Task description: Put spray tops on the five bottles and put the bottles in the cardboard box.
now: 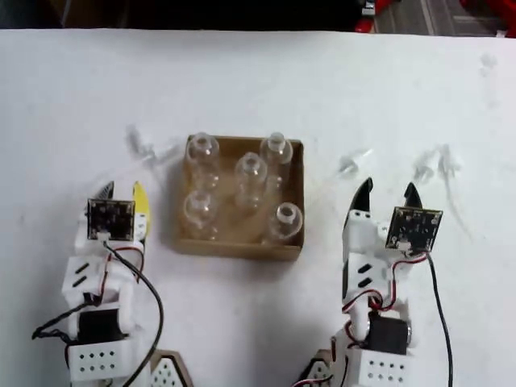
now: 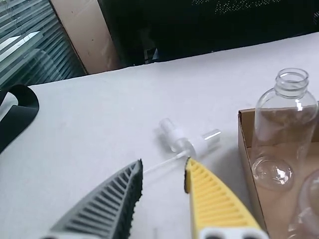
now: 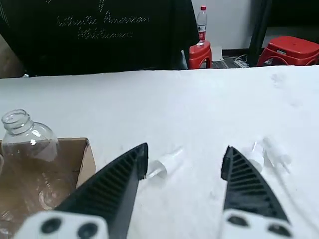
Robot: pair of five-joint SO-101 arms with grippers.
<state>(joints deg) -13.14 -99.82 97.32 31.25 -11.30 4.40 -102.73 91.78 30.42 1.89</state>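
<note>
High: five bottles (image 1: 250, 173) sit capless in the cardboard box (image 1: 242, 246), between my grippers. Left gripper (image 1: 121, 191) and right gripper (image 1: 389, 189) both spread, empty.
Left wrist: spray top (image 2: 187, 142) just ahead of the tips on the counter (image 2: 99, 114).
Right wrist: second spray top (image 3: 167, 162) just ahead, nearer one finger.
I reckon capping hasn't started. Next I need a centred pinch on a top.

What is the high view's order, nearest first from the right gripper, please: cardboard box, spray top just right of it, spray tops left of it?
1. Spray top, beside the right gripper.
2. Cardboard box, to its left.
3. Spray tops, beyond the box.
</note>
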